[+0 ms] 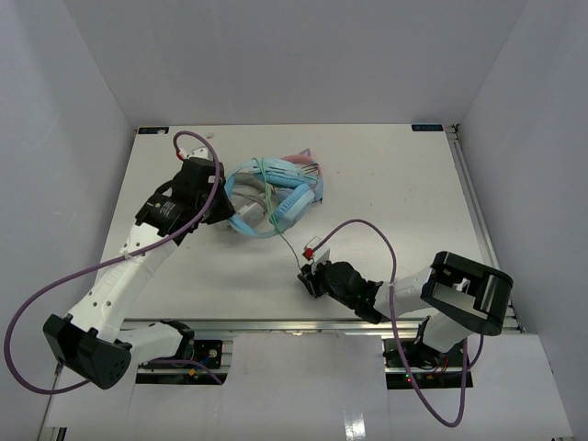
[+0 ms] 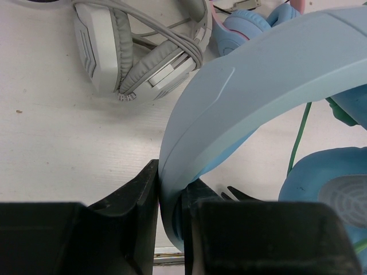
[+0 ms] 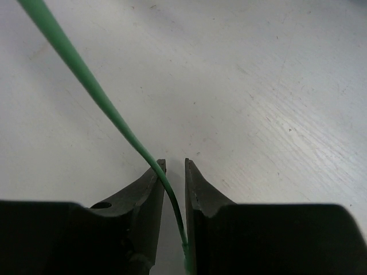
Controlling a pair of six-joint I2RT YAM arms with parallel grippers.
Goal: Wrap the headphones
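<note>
Headphones [image 1: 276,197]: light-blue, held up over the far half of the table [image 1: 404,202], above a pink pair [image 1: 299,163] and a grey-white pair [image 2: 137,51].
Left gripper [image 2: 171,192]: clamped on the smooth, seemingly stiff headband [image 2: 258,86], a sound anchor.
Right gripper [image 3: 175,166]: closing on the thin green cable [image 3: 103,103], drawn taut toward the near side.
Handling: probably light; the cable looks limp and slippery, and is likely to snag.

Left wrist view: the headphones [image 2: 258,86] are cut by the right edge, the grey-white pair [image 2: 137,57] by the far edge. Right wrist view: the cable [image 3: 106,106] leaves far left; its near end is hidden between the right gripper's [image 3: 175,167] fingers. Grip on it cannot be confirmed.
</note>
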